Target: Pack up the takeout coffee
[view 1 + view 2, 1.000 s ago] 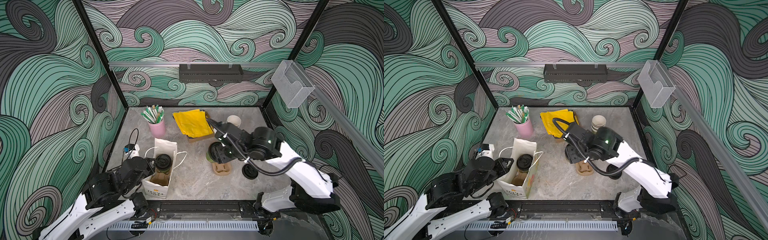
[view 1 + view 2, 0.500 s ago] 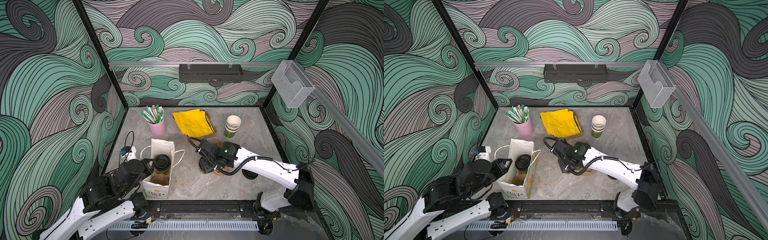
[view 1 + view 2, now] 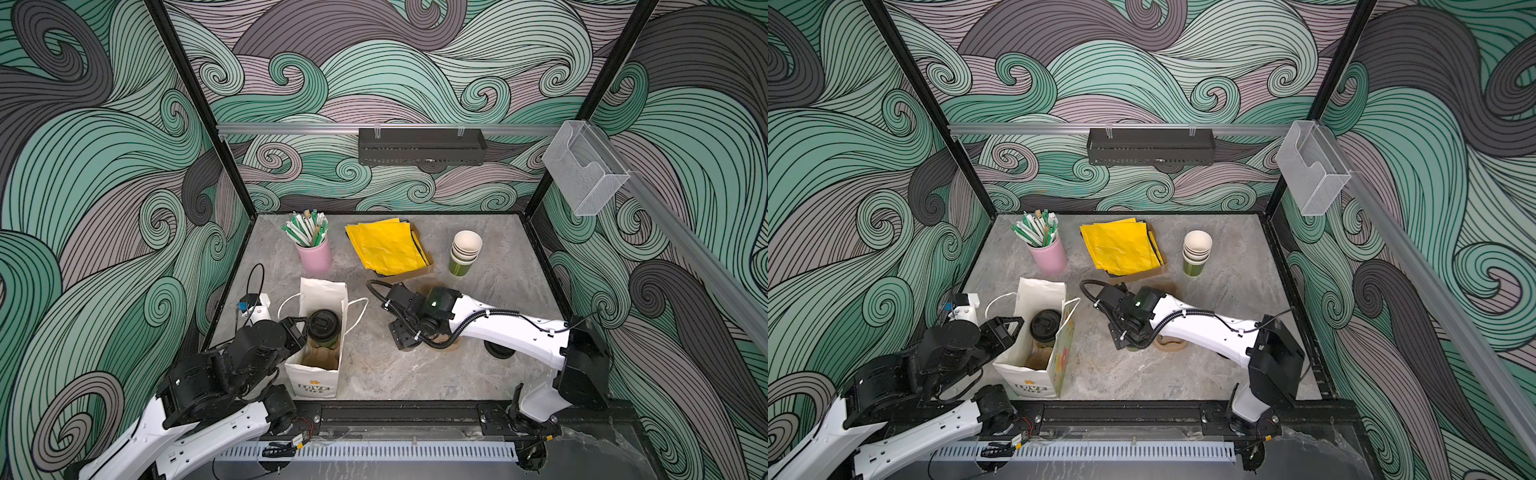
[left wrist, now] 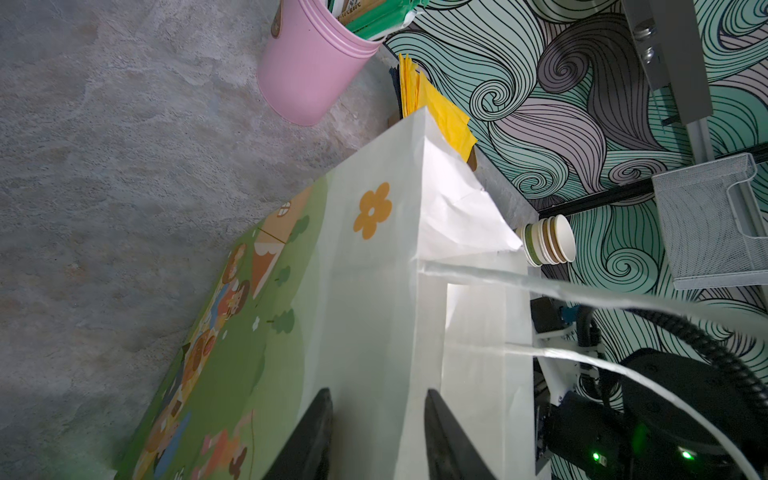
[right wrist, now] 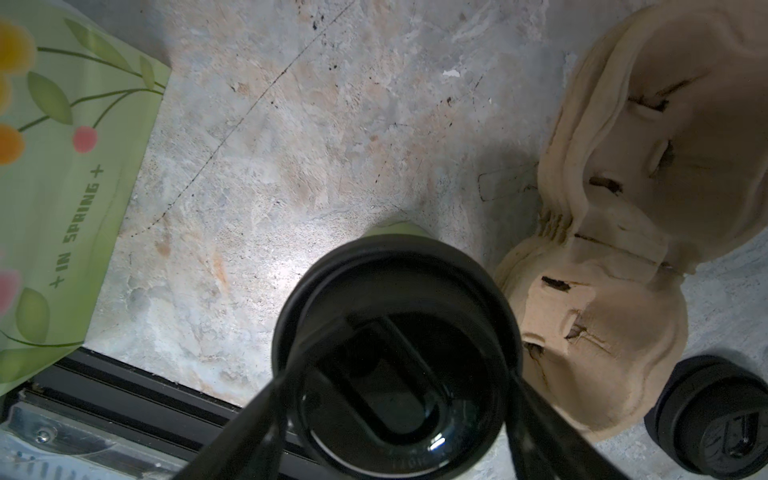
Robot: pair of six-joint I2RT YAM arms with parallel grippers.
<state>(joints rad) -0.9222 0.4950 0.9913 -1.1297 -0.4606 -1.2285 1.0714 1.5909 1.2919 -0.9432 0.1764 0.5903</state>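
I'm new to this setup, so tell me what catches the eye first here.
A white paper bag stands front left with a black-lidded cup upright inside. To its right, the right pincer straddles a second lidded cup beside tan cardboard carriers; bright yellow napkins lie at the back.

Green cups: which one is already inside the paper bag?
The black-lidded cup standing in the white bag. The other lidded cup stands on the table; the stacked cups at the back are lidless.
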